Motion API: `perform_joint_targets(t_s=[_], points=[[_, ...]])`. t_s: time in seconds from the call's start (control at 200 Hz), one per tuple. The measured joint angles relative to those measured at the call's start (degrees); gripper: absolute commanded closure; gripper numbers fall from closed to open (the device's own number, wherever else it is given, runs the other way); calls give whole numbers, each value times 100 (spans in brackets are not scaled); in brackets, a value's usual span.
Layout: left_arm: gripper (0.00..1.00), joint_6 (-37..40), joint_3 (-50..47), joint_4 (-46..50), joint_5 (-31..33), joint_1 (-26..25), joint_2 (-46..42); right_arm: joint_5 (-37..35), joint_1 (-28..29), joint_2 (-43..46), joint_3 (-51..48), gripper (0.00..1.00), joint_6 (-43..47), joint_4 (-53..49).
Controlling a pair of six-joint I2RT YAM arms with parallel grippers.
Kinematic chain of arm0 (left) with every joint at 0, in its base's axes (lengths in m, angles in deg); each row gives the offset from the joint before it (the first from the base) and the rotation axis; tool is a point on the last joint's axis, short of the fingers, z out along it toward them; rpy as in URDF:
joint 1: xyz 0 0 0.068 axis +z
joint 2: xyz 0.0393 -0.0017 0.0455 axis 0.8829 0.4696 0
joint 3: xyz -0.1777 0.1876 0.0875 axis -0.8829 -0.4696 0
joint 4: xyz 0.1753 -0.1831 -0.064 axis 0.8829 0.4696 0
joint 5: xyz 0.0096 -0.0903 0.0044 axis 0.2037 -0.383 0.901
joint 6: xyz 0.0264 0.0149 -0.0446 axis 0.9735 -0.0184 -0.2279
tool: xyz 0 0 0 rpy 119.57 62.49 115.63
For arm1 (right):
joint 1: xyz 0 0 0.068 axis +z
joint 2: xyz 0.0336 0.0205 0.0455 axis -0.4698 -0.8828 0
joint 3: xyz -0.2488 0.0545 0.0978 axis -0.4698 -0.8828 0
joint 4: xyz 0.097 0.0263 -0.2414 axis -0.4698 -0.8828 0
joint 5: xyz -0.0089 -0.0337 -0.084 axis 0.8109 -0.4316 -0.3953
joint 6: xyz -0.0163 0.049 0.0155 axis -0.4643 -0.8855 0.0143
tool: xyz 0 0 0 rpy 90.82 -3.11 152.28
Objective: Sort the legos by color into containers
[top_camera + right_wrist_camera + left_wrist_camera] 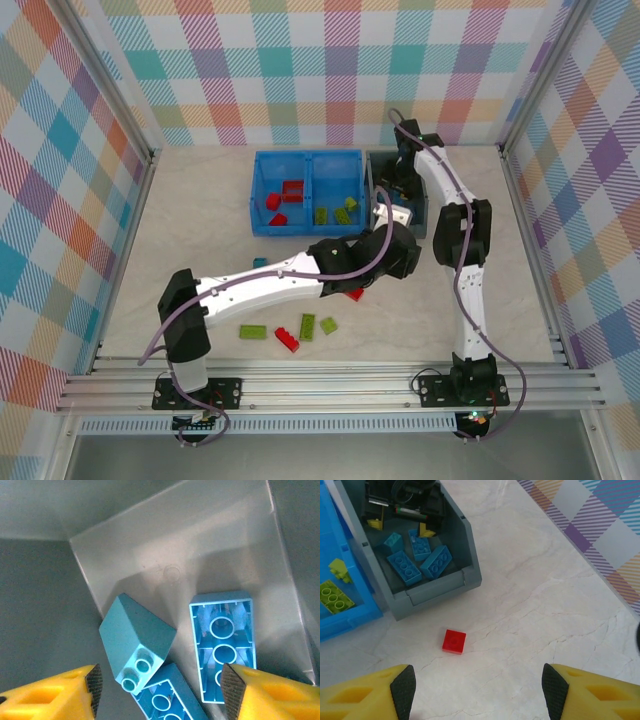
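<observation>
Legos nearest me: three lime green bricks [307, 326] and one red brick [287, 339] lie loose and close together on the table [200, 220], by its near edge.
Small teal brick [259, 262]: alone on the table, just beyond my left arm.
Left pincer [477, 690]: released, jaws wide with nothing between them, hovering over bare table.
Red square lego [454, 641]: flat on the table just ahead of my left pincer, near the grey bin's front wall but apart from it.
Blue bin [290, 229]: two compartments, with red legos [292, 190] in the left one and lime green legos [343, 214] in the right.
Grey bin [435, 587]: right beside the blue bin, on its right; blue legos [420, 560] lie inside.
Right pincer [157, 685]: released, jaws apart, down inside the grey bin over a tilted teal brick [137, 640] and an upturned light blue brick [222, 645]. Neither brick is pinched.
</observation>
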Motion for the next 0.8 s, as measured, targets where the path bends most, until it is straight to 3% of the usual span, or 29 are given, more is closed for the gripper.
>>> perform_joint_targets(t_s=[0.22,0.385,0.59,0.8], points=[[31,-623,-560,455,173,0,-457,-79,31,911,-138,37,48,-39],[32,-2286,-1537,1497,426,0,-1384,-291,345,3180,-1934,35,254,640],[34,-4717,-3683,2225,146,0,-3038,-118,1910,6400,-5434,35,911,2190],[38,-6548,-4892,2452,-90,0,-3805,350,3672,8255,-7925,32,1320,2809]])
